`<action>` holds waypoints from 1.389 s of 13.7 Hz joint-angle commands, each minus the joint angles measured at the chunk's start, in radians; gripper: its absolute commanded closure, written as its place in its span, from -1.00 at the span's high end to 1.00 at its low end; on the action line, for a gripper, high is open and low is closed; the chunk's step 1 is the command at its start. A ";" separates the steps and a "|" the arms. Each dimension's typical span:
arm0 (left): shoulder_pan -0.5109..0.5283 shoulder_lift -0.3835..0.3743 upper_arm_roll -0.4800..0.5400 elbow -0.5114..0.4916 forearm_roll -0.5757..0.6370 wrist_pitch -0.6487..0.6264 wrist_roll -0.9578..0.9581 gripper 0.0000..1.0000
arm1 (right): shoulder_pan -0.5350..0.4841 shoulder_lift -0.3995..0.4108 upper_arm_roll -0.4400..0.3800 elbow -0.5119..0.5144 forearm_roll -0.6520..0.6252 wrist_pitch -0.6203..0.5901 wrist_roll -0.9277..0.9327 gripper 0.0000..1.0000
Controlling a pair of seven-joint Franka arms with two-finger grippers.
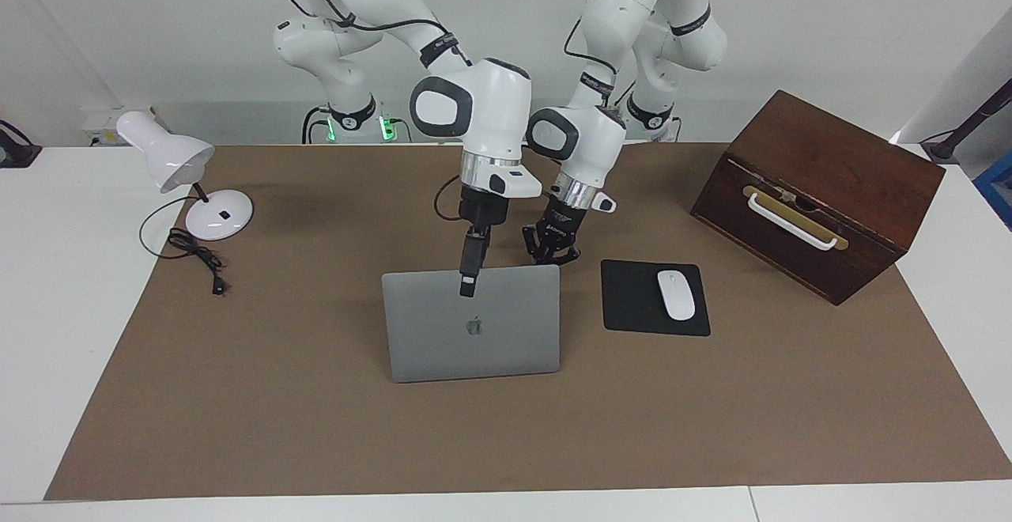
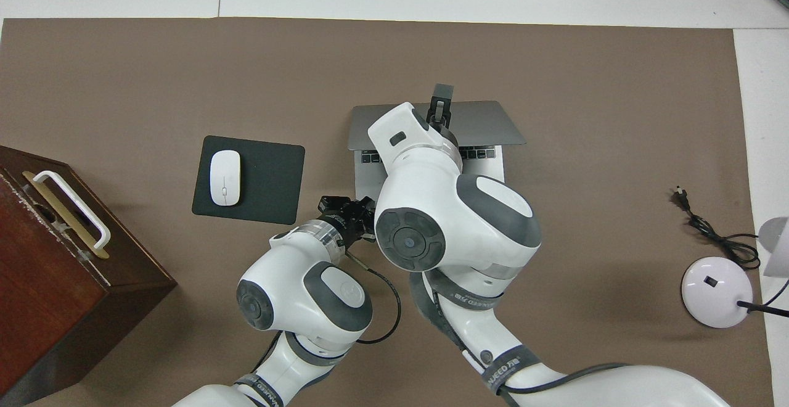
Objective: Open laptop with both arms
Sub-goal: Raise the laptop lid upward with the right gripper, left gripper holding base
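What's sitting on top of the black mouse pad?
A white mouse lies on the mouse pad, beside the laptop. Nothing else is on it. What is under the mouse cannot be seen.

Laptop [image 1: 473, 332] lid was seen as matt silver-grey metal. Arms [image 1: 474, 111] were finished in glossy white plastic. Box [image 1: 818, 190] was dark polished wood. Mouse pad [image 1: 632, 300] looked matt black; table cover [image 1: 316, 411] matt brown, paper-like.
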 commanded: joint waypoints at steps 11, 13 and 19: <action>-0.011 0.092 0.013 0.014 0.001 0.014 -0.005 -1.00 | -0.026 0.063 0.012 0.128 0.066 -0.048 -0.114 1.00; -0.011 0.093 0.013 0.014 0.001 0.014 -0.005 -1.00 | -0.034 0.066 0.014 0.128 0.066 -0.047 -0.129 1.00; -0.011 0.092 0.013 0.014 0.001 0.014 -0.005 -1.00 | -0.043 0.090 0.012 0.189 0.108 -0.050 -0.198 1.00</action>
